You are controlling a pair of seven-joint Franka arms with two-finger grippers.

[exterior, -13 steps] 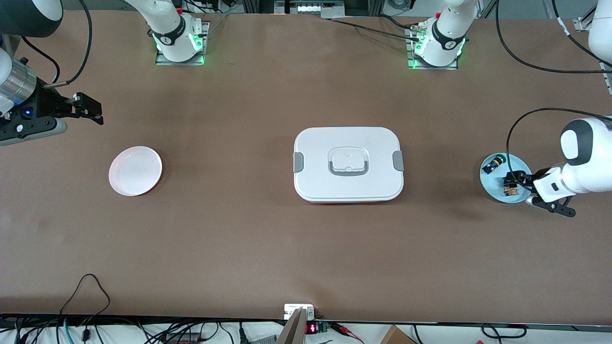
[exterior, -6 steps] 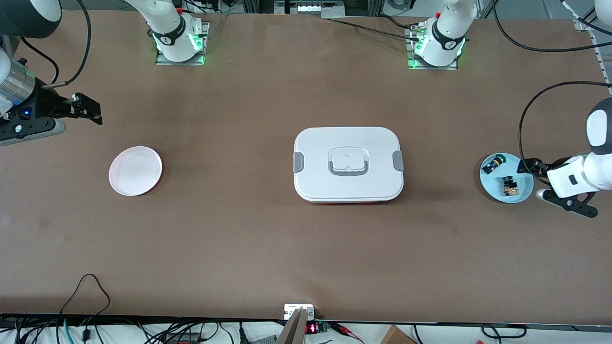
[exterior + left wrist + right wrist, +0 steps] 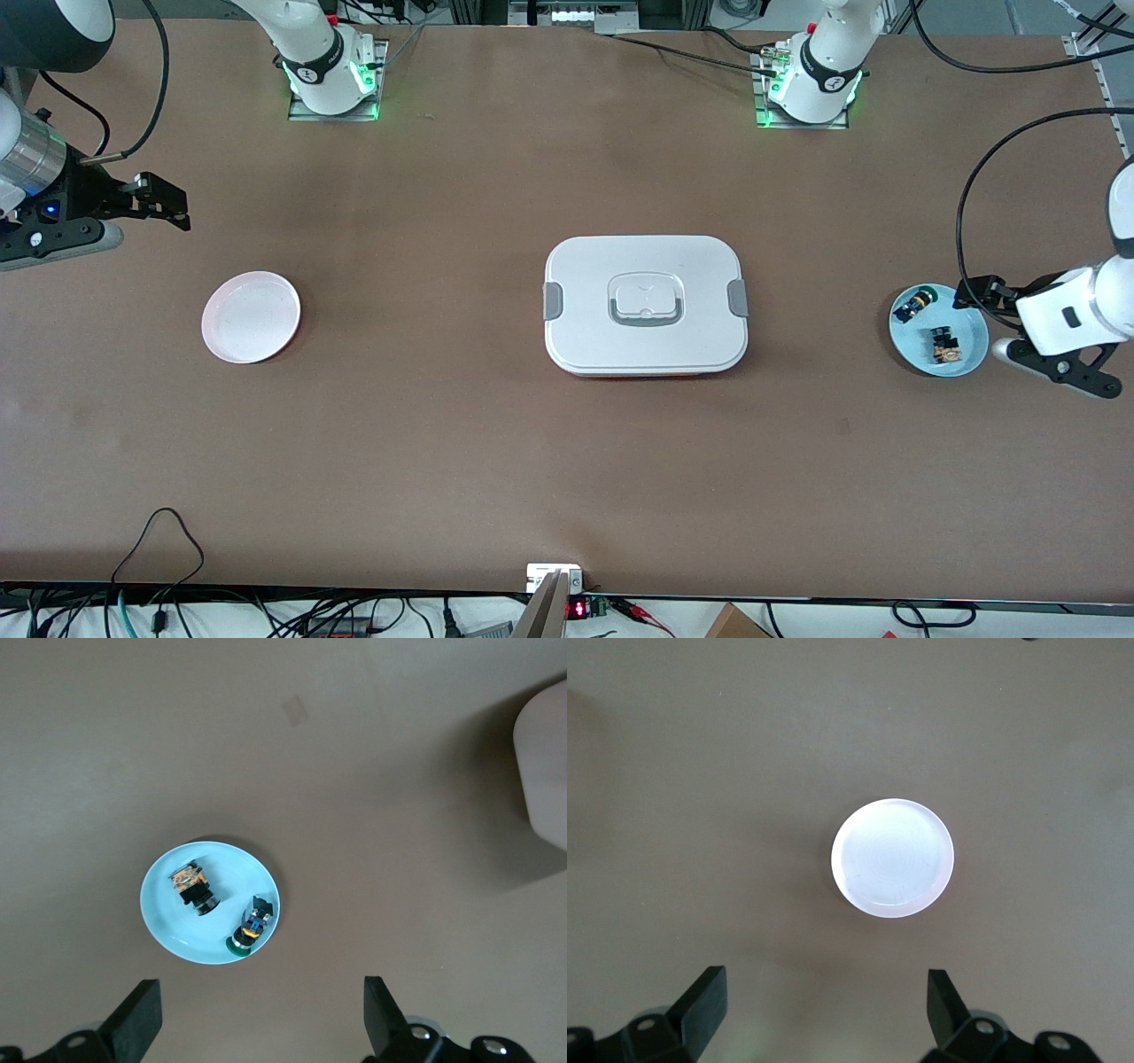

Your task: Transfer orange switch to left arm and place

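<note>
The orange switch lies on a light blue plate at the left arm's end of the table, beside a small black-and-blue part. My left gripper is open and empty, up over the plate's edge. In the left wrist view the switch and plate show above the open gripper. The white box sits mid-table. My right gripper is open and empty, waiting in the air near a pink plate.
The pink plate is empty in the right wrist view, above the open right gripper. A corner of the box shows in the left wrist view. Both arm bases stand along the table's edge farthest from the front camera.
My left gripper has lifted off the blue plate and drawn back toward the left arm's end, empty. The switch stays on the plate. The right arm has not moved.
</note>
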